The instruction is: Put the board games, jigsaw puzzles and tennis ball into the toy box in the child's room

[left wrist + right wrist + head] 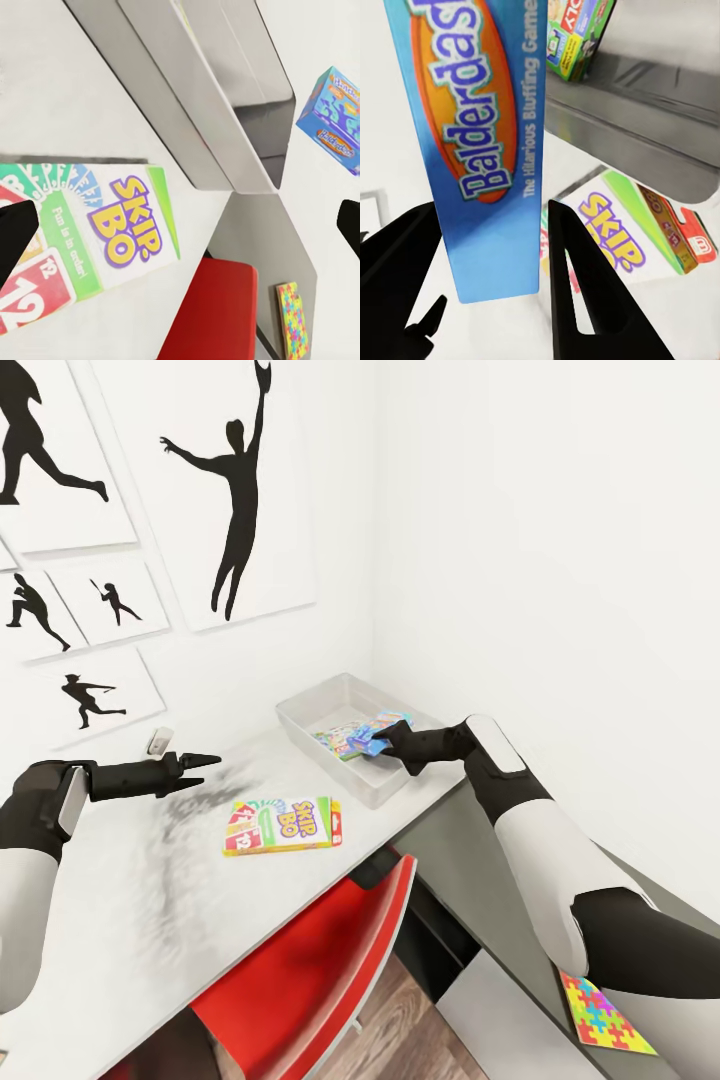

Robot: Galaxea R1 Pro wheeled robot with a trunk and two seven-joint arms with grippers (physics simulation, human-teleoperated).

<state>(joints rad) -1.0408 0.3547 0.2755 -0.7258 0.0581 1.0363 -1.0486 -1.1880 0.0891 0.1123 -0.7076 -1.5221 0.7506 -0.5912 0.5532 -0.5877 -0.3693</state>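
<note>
The right gripper is clamped on the blue Balderdash box, held over the toy box at the table's back corner. It need only go down. The left gripper hangs with fingers apart near the Skip-Bo box by the front edge.

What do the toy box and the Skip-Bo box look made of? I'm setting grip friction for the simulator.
The toy box looks like smooth pale grey plastic: its thin sloping walls seem slightly translucent with a soft sheen. The Skip-Bo box looks like printed cardboard with a semi-gloss finish: flat faces, crisp edges, bright printed graphics. As these are renders, both are judged by look alone.
</note>
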